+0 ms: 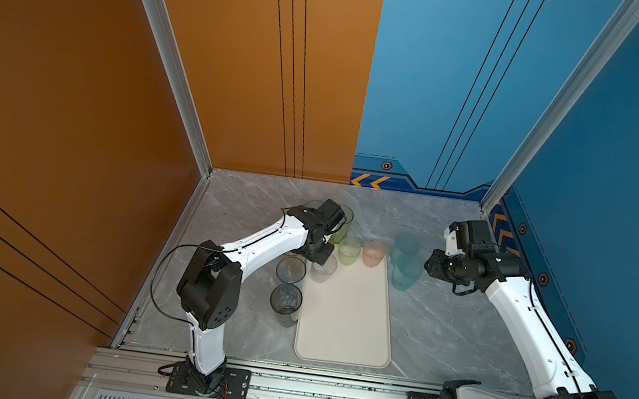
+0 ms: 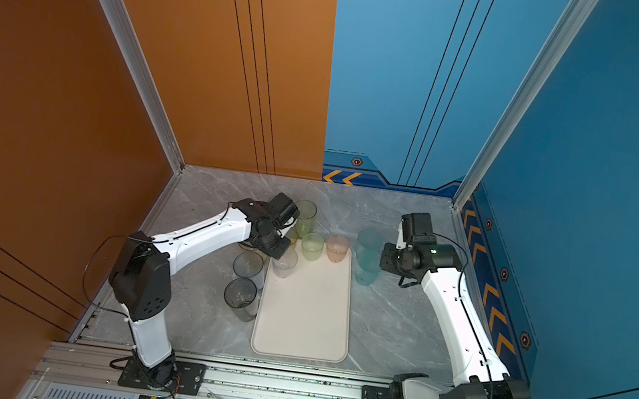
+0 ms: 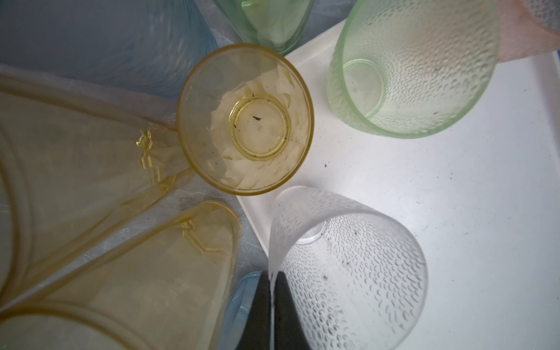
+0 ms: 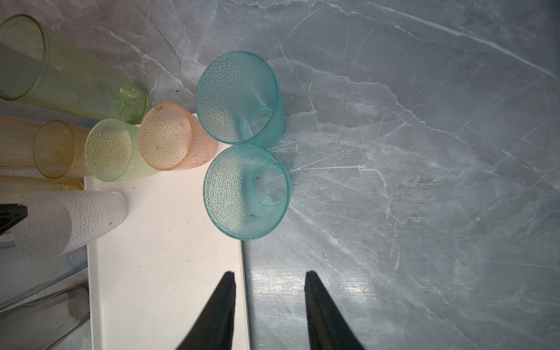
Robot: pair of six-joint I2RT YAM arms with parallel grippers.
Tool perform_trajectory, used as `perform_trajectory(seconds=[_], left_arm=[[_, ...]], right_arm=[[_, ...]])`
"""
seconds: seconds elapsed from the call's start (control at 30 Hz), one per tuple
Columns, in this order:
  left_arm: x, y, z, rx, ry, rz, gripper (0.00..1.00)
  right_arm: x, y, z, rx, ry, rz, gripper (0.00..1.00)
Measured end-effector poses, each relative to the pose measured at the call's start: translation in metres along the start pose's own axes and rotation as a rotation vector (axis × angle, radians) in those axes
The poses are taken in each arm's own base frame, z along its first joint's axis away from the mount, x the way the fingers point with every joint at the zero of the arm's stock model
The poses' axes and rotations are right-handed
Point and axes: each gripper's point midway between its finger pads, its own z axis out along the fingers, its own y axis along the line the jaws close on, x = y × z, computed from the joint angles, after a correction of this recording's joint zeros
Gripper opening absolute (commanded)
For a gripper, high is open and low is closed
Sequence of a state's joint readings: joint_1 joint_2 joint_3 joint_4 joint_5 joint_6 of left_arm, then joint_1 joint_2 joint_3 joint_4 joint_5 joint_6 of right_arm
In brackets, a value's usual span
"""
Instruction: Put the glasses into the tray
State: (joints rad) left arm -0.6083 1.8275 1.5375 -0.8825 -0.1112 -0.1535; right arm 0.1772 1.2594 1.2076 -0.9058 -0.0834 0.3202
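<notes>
big grey marble-look counter point(image 1: 439, 329), and most of the job is sitting out on it. the large cream-white rectangular tray point(image 1: 346, 330) lies in the middle, nearly all of its floor bare.

tall ones next. a tall smoky-grey tumbler point(image 1: 286, 299) and a tall blue-grey tumbler point(image 1: 291, 269) stand on the counter just beside the tray's left rim. a tall green clear tumbler point(image 1: 343, 222) stands beyond the far end, and two tall yellow tumblers point(image 3: 91, 145) crowd under the left arm. none of those are in.

two teal dimpled tumblers point(image 4: 245, 191) stand on the counter hard by the right rim, also out.

shorter stuff now: a short green dimpled tumbler point(image 1: 349, 250) and a short pink dimpled tumbler point(image 1: 373, 253) are on the tray's far end. a small yellow faceted tumbler point(image 3: 245, 118) sits right at the far left corner, on or off i can't tell.

the clear frosted dimpled tumbler point(image 3: 348, 272) has its base over the tray near that corner. the left claw point(image 3: 272, 274) is pinched tight on its rim wall; landed or hanging, can't tell. the right claw point(image 4: 269, 272) is part-open and empty above the counter off the right rim, short of the nearer teal one.

my read: early days, two or three in, most to go.
</notes>
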Motion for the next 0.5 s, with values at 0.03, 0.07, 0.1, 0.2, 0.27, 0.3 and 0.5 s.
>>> perform_trajectory(seconds=[0.03,0.07,0.1,0.2,0.27,0.3,0.5], left_arm=[[0.0003,0.0003,0.0003,0.0,0.001,-0.001,0.08],[0.0006,0.0006,0.0006,-0.001,0.002,-0.001,0.09],[0.0013,0.0008,0.0011,-0.001,0.004,-0.001,0.09],[0.0048,0.001,0.0033,-0.003,0.014,0.0,0.11],[0.0056,0.0013,0.0039,-0.004,0.017,0.0,0.13],[0.0056,0.0016,0.0039,-0.004,0.017,0.0,0.14],[0.0067,0.0039,0.0034,-0.006,0.017,-0.005,0.15]], right_arm=[[-0.0003,0.0003,0.0004,0.002,0.0,-0.001,0.37],[-0.0008,0.0005,0.0006,0.002,0.0,0.0,0.38],[-0.0011,0.0008,0.0008,0.003,0.001,-0.001,0.38],[-0.0036,0.0017,0.0003,0.005,-0.004,-0.003,0.38],[-0.004,0.0025,0.0002,0.004,-0.005,-0.005,0.38],[-0.004,0.0024,0.0003,0.004,-0.004,-0.005,0.37],[-0.0032,0.004,0.0007,0.002,-0.002,-0.009,0.38]])
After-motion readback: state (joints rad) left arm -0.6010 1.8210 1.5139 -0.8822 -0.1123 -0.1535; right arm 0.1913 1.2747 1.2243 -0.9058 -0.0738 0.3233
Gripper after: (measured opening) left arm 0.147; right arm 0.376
